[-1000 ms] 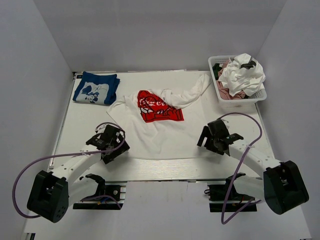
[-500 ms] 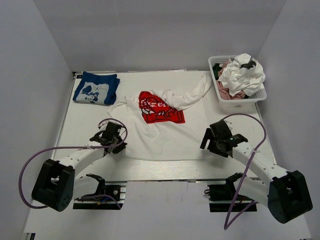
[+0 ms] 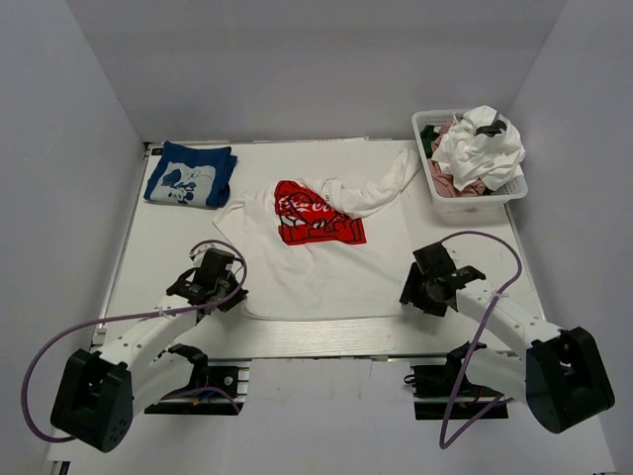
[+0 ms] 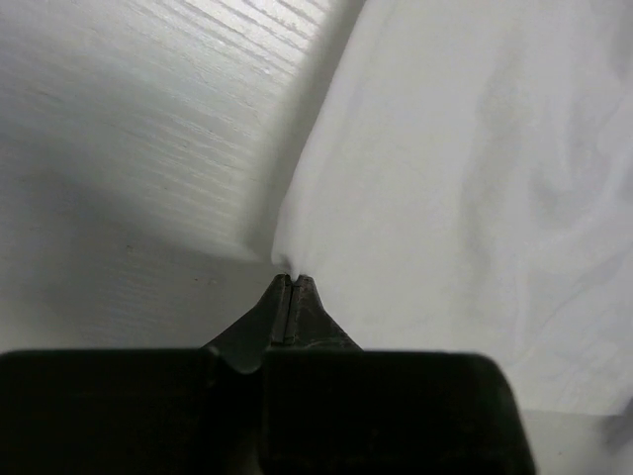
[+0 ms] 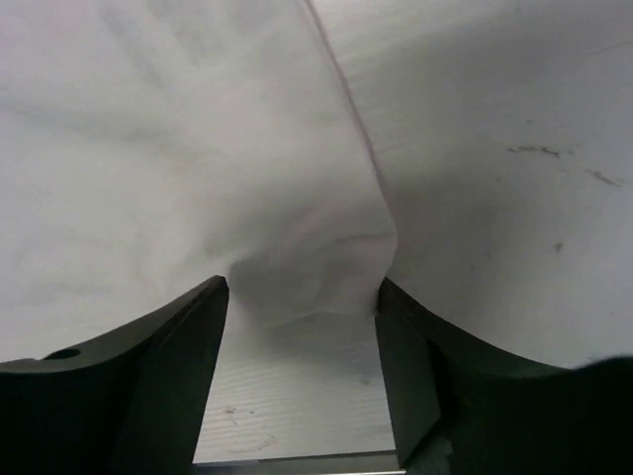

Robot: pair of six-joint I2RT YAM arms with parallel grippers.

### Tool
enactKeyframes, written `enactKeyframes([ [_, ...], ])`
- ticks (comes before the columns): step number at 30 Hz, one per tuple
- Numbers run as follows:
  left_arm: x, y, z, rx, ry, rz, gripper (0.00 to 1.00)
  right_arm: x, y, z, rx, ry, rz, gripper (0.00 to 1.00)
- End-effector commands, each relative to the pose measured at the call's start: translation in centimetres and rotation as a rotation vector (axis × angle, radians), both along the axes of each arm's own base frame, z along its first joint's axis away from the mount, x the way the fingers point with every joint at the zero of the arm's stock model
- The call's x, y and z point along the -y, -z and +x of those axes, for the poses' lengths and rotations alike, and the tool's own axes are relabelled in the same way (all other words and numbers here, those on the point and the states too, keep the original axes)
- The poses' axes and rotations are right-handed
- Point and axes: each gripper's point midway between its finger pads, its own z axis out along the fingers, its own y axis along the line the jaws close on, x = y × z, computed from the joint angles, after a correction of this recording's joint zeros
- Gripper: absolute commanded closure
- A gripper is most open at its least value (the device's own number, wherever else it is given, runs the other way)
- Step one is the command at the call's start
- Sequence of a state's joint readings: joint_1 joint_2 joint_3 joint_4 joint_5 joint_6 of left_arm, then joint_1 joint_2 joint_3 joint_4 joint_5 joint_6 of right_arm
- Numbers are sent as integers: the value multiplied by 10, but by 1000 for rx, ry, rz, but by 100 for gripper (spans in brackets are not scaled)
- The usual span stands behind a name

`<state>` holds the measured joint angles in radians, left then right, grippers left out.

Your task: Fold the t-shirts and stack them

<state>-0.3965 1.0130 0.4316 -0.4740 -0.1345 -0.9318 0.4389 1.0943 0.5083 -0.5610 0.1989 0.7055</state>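
Top view: white tee (image 3: 316, 277) lies mostly flat mid-table, red logo up, one sleeve trailing toward 1 o'clock. Folded blue tee (image 3: 188, 175) sits at 10 o'clock. The basket (image 3: 480, 198) at 2 o'clock holds a heap of tees (image 3: 480, 148), white and pink on top. Left gripper (image 3: 234, 295) is on the shirt's 7 o'clock hem corner, right gripper (image 3: 417, 289) on its 5 o'clock corner.

Left wrist: jaws pinched tight on the very tip of the hem corner. The cloth rises in a small peak off the table (image 4: 148, 148) at 12 o'clock from the tips. The bite is thin.

Right wrist: jaws wide, fingers (image 5: 178, 356) straddling a bunched corner lump, not clamped on it.

Handling, my read: the tee is light, limp and a bit slippery, and will sag and drag if lifted by one corner. Take both hem corners, with a deeper bite over the seam. The left pinch could slip out.
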Motion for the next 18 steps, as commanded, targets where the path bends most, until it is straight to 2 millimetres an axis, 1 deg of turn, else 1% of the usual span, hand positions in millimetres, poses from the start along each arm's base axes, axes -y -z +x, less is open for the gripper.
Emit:
enactKeyframes([
  [1,7,-8,-4,30,48,-36,100,-27,9,6,12,-40,135,37],
  [2,8,-8,-5,31,70,-28,100,-34,9,5,7,-64,170,46],
  [3,11,-10,-6,37,79,-43,100,-37,7,9,20,-71,182,65],
  [4,17,-13,-3,52,103,-65,100,-42,4,17,42,-83,192,74],
  [5,19,-17,-2,58,118,-73,100,-45,1,23,59,-83,199,85],
  [6,20,-20,0,67,119,-76,100,-47,-1,28,73,-86,202,99],
  [7,25,-29,4,86,145,-87,100,-50,-10,37,106,-98,204,100],
  [8,26,-34,6,89,145,-88,100,-54,-21,48,151,-110,212,100],
  [9,28,-41,9,106,164,-92,100,-55,-39,63,215,-100,206,100],
  [10,31,-55,16,132,165,-100,100,-54,-47,70,248,-105,196,100],
  [11,35,-76,25,185,176,-110,100,-57,-82,88,352,-96,212,100],
  [12,34,-76,25,188,185,-103,100,-55,-94,95,397,-84,203,100],
  [13,37,-102,35,255,180,-118,100,-56,-107,101,437,-81,209,100],
  [14,36,-115,43,291,166,-113,100,-58,-149,112,552,-82,240,100],
  [15,36,-130,50,331,166,-104,100,-56,-165,117,597,-72,236,100],
  [16,36,-167,64,420,151,-105,100,-52,-180,123,644,-54,227,100],
  [18,36,-205,72,501,152,-104,100,-47,-243,130,792,-39,242,100],
])
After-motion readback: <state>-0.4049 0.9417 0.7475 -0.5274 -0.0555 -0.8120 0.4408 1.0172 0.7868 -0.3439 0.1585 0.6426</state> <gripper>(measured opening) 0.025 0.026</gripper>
